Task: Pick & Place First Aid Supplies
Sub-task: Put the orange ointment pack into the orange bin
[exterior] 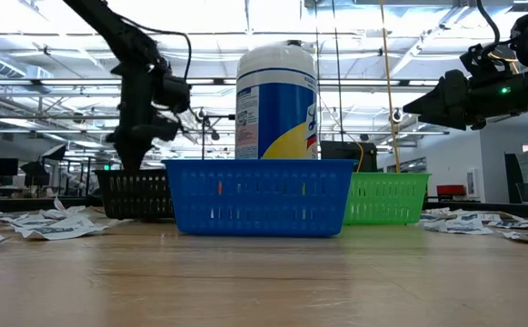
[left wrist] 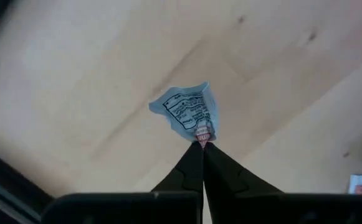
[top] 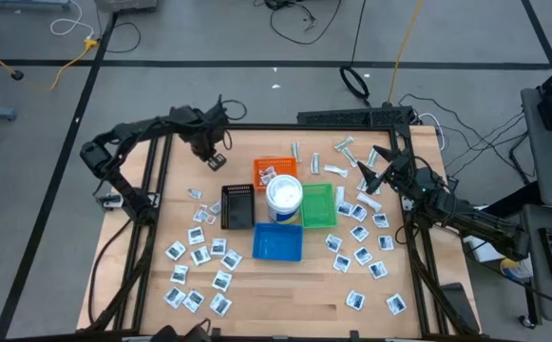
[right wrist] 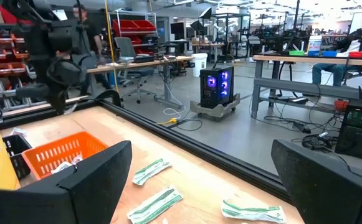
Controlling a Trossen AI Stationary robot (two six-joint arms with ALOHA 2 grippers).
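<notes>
Pinching a blue-printed packet by one corner, the left tool sits at eleven o'clock of the white tub, the packet already lifted; the right tool waits wide at three o'clock.

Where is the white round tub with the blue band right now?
In the high view, the white round tub stands mid-table, ringed by the orange tray, green tray, blue tray and black tray.

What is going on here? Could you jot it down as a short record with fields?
Left gripper: shut on a packet, above the table
Right gripper: open, holding nothing, over wrapped strips
Trays: orange, black, green, blue
Middle: white tub
Orange tray: holds a few packets
Loose packets: scattered on both sides
</notes>
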